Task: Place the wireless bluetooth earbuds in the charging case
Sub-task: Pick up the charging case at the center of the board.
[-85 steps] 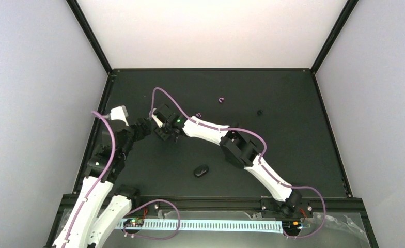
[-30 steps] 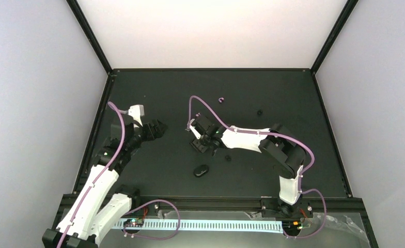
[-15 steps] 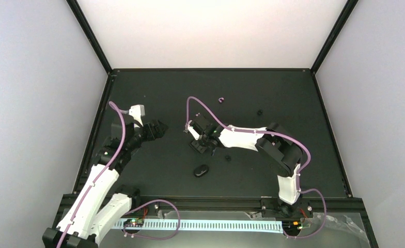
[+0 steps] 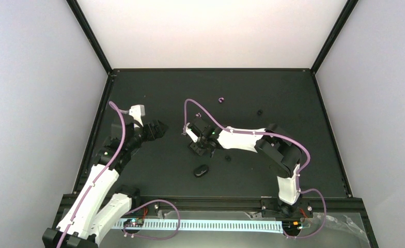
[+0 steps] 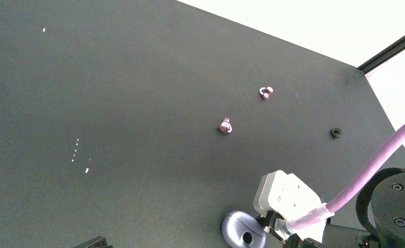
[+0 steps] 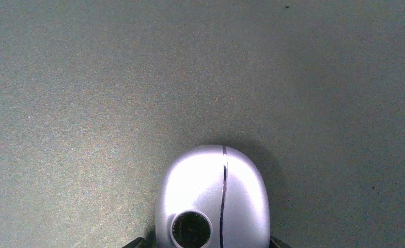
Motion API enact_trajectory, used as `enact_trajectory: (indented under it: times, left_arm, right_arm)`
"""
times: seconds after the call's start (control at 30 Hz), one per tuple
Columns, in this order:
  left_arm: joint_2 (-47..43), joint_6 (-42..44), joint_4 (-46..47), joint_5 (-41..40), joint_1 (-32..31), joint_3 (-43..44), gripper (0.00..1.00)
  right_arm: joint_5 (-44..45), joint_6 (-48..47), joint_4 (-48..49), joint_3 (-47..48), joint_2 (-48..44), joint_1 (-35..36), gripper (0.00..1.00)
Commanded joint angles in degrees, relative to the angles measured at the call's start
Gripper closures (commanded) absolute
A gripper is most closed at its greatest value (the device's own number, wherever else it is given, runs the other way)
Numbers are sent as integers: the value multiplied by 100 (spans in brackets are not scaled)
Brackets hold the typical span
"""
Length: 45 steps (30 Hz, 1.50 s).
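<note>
right tool (image 6: 204, 242) astride edges of silver case (image 6: 211, 191)

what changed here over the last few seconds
The right gripper drew back from beside the left gripper to mid-table and now straddles the silver oval charging case; grip unclear. The left gripper, open, shifted slightly rightward in the top view. The black oval case, pinkish-purple earbud and black earbud stayed put.

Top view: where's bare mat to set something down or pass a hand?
Free: right side, between the black earbud and the right rail; back-left corner, beyond the left gripper. Crowded: centre, from pink earbud past right gripper to black case.
</note>
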Motion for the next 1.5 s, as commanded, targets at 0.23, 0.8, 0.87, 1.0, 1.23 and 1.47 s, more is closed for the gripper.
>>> enact_trajectory:
  times: [0.23,0.8,0.87,1.0,1.23,1.47]
  left_arm:
    - [-12,61,89,123,-19,30,1]
    - [89,-467,59,1427,-74,-137,1]
    - [62,-547,172,1705,-116,-207,1]
    - [-141,-765,500,2122,-298,-323,2]
    - [-278,-1060,1232,2266,-1237,-373,7]
    - [321,-931,1493,2233,-1923,-214,17]
  right_arm:
    - [109,-69,-98,216,311,13,49]
    - [790,-252,1274,-1532,-1921,397,61]
    - [902,-287,1344,-1809,-2518,591,62]
    - [1172,-320,1353,-2273,-3468,987,62]
    - [1755,-544,1034,-2692,-4530,1455,62]
    - [1712,-726,863,-2696,-4985,1493,62]
